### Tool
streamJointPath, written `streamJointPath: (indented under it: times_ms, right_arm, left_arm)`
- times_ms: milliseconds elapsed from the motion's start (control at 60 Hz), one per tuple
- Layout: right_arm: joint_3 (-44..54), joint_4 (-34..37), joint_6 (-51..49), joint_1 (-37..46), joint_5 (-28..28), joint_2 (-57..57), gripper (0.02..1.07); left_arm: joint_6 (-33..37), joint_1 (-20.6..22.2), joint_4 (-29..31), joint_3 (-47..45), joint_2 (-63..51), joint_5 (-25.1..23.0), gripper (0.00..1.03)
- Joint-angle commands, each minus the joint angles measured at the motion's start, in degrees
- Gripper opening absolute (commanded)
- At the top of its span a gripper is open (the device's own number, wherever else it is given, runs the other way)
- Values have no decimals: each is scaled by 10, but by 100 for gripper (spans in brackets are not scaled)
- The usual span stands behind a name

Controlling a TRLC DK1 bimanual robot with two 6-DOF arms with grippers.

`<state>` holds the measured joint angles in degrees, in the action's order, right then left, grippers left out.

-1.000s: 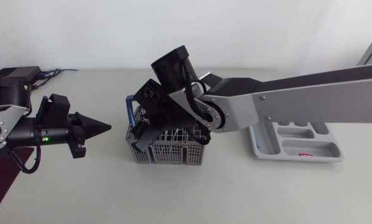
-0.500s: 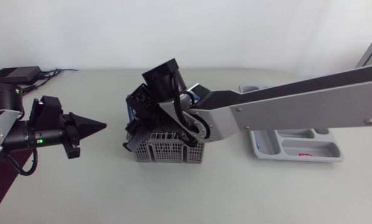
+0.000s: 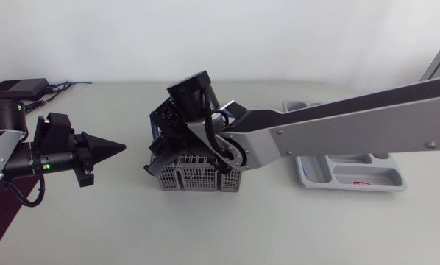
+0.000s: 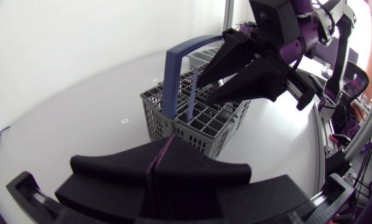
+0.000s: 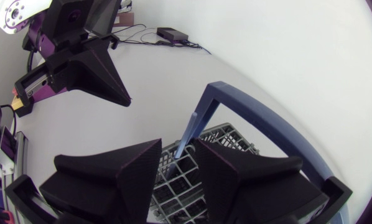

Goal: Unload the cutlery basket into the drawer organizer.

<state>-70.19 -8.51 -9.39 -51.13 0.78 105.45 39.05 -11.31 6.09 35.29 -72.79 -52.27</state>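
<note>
Basket (image 3: 198, 179), left end effector (image 3: 122, 148) well apart

Our right arm (image 3: 338, 121) spans the worktop (image 3: 132, 213) over the basket (image 3: 198, 179), blocking access from above. The blue handle (image 5: 267, 121) arches ahead of our right gripper (image 5: 176, 152). Bare worktop separates our left gripper (image 3: 121, 149) from the basket.

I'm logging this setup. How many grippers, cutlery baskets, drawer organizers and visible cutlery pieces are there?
2 grippers: left gripper, right gripper
1 cutlery basket
1 drawer organizer
1 blue-handled piece standing in the basket; others may be hidden
Total: 5
</note>
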Motion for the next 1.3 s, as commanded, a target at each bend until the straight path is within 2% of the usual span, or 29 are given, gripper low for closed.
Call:
streamJointPath:
  times_ms: [0,267,317,550,600,817,1017,1217,1250,1283]
  right_arm:
    - [17,-12,17,-15,-22,12,43]
    - [18,-34,39,-33,-89,18,42]
    - [20,-40,43,-33,-91,20,38]
    - [23,-53,47,-34,-93,34,38]
    - [23,-55,49,-34,-94,36,30]
    - [29,-67,51,-38,-93,41,12]
    - [34,-76,54,-40,-93,39,8]
    - [42,-77,54,-40,-95,34,9]
    - [44,-77,54,-40,-95,32,16]
    - [46,-77,54,-40,-97,31,30]
  left_arm:
    - [0,-6,-4,-16,-9,-12,16]
    - [-2,-6,-6,-25,-1,-12,16]
    - [-2,-6,-6,-26,1,-12,16]
    - [-4,-9,-6,-29,6,-12,16]
    - [-3,-9,-6,-29,6,-12,16]
    - [-4,-9,-10,-35,6,-13,16]
    - [-5,-11,-10,-36,9,-13,16]
    - [-6,-10,-10,-38,12,-13,16]
    - [-6,-9,-10,-38,12,-13,16]
    - [-6,-8,-10,-37,12,-13,16]
